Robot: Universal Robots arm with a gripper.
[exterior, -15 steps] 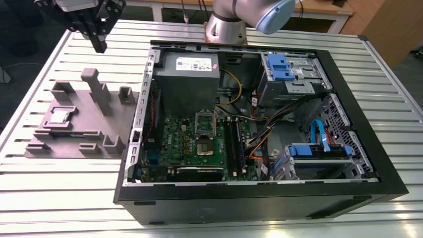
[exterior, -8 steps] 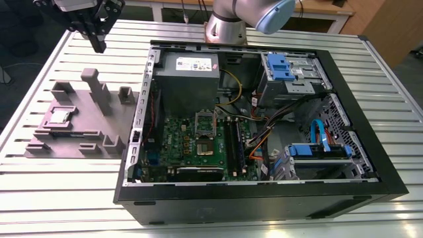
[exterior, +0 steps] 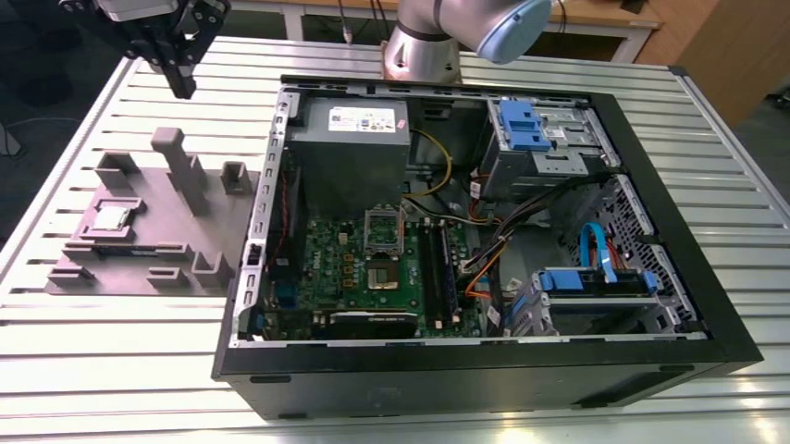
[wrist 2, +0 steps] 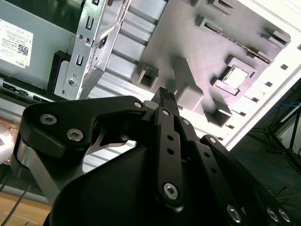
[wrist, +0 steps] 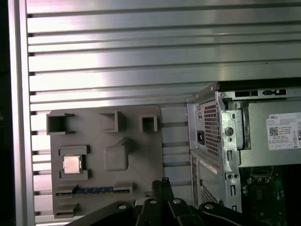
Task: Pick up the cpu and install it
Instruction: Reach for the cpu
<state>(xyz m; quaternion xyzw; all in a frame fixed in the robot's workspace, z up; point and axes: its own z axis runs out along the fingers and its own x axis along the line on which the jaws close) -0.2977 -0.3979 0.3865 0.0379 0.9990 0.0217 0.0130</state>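
Note:
The cpu [exterior: 111, 217] is a small silvery square chip lying flat in a recess of the grey holder block [exterior: 161, 250], at the exterior view's left of the computer case. Both wrist views show the cpu [wrist 2: 235, 75] [wrist: 72, 165] in its pocket. My gripper [exterior: 185, 90] hangs well above the table beyond the block's far side, apart from the chip. Its black fingers [wrist 2: 165, 95] [wrist: 162, 181] are pressed together, shut on nothing. Inside the case, the motherboard's socket [exterior: 383, 274] sits below its raised silver frame [exterior: 385, 227].
The open black computer case [exterior: 691, 277] fills the slatted metal table's [exterior: 99, 370] middle, with a grey power supply [exterior: 351, 139], blue drive brackets [exterior: 524, 125] and loose cables. A tall post rises from the holder block. A memory stick [wrist: 91, 190] lies in its slot.

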